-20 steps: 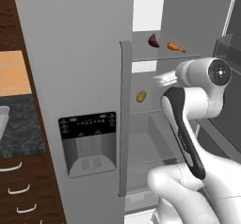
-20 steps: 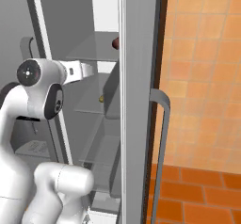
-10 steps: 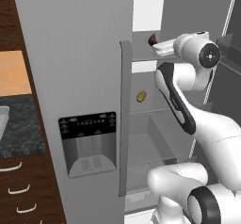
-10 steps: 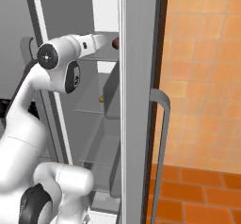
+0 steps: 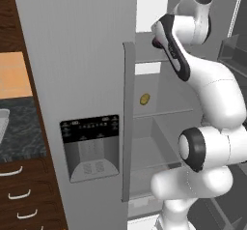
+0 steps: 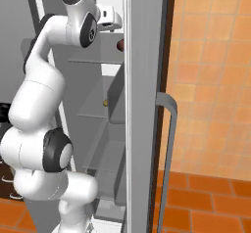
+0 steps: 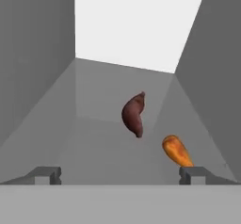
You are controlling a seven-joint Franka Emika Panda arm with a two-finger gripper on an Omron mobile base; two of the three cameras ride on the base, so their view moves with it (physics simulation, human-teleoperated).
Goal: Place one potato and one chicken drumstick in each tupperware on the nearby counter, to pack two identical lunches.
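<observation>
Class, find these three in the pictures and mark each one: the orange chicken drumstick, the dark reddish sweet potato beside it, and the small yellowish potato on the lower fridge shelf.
chicken drumstick [image 7: 176,150], hand view, on its thick rounded end.
sweet potato [image 7: 133,114], hand view, on its middle.
potato [image 5: 144,98], left base view, on its centre.

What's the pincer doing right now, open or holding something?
Pincer: open, holding nothing; its fingertips stand wide apart, short of the chicken drumstick on the fridge shelf.
</observation>
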